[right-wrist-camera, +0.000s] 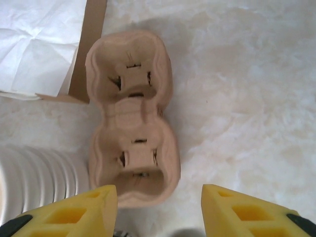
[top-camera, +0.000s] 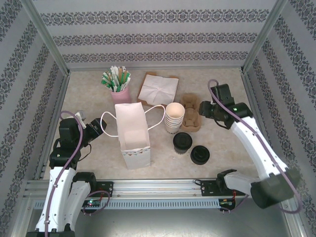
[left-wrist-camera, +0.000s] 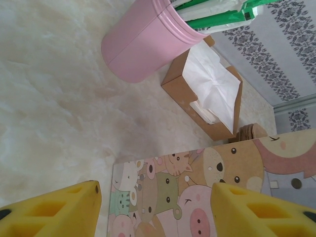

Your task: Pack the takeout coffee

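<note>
1. The takeout coffee (top-camera: 182,142) stands on the desk (top-camera: 89,94), just right of the white paper bag (top-camera: 132,134) and in front of the stack of lidless cups (top-camera: 174,117).
2. Your right gripper (right-wrist-camera: 158,210) hovers over the pulp cup carrier (right-wrist-camera: 132,118), jaws apart and holding nothing. The left gripper (left-wrist-camera: 155,207) is also parted and faces the bag.
3. The cup is probably light, with thin walls that dent easily. Take it gently around the paper wall under the lid, and keep it upright.
</note>
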You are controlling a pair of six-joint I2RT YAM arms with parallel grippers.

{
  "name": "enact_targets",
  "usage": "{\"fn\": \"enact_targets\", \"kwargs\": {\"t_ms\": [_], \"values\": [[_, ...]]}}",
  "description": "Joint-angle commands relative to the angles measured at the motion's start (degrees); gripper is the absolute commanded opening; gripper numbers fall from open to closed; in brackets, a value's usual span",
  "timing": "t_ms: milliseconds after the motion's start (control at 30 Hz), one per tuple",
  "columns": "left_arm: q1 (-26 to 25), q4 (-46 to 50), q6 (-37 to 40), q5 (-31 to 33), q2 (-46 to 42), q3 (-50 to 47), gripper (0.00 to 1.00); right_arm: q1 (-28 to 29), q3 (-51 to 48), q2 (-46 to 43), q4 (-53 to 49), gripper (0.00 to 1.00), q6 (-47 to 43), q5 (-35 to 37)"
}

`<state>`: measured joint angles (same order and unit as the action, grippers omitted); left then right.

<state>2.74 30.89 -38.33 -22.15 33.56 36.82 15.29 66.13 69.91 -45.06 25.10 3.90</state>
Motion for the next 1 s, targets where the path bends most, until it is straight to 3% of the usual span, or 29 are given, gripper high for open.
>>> {"fn": "enact_targets", "kwargs": {"t_ms": [0,133,367,767,967], "values": [[0.5,1.4,1.7,-1.4,-0.1,2.1,0.61,-1.0,0.3,6.2,8.2,0.48,-6.1,-4.5],[0.4,2.3,2.6,-2.2,-0.1,2.5,0.61,-1.1,4.6,15.5,9.9,0.46,-7.9,-8.7],[0.4,3.6,3.6,-4.2,-0.1,2.6,0.62,0.0,9.5,26.6,9.2,0.40,-8.1,-7.4],[0.4,4.3,3.7,-4.4,-0.2,2.2,0.62,4.8,13.7,33.0,4.4,0.44,-5.3,2.7],[0.5,3.9,3.3,-4.3,-0.2,1.7,0.62,5.5,11.8,30.6,4.6,0.48,-3.2,6.5]]}}
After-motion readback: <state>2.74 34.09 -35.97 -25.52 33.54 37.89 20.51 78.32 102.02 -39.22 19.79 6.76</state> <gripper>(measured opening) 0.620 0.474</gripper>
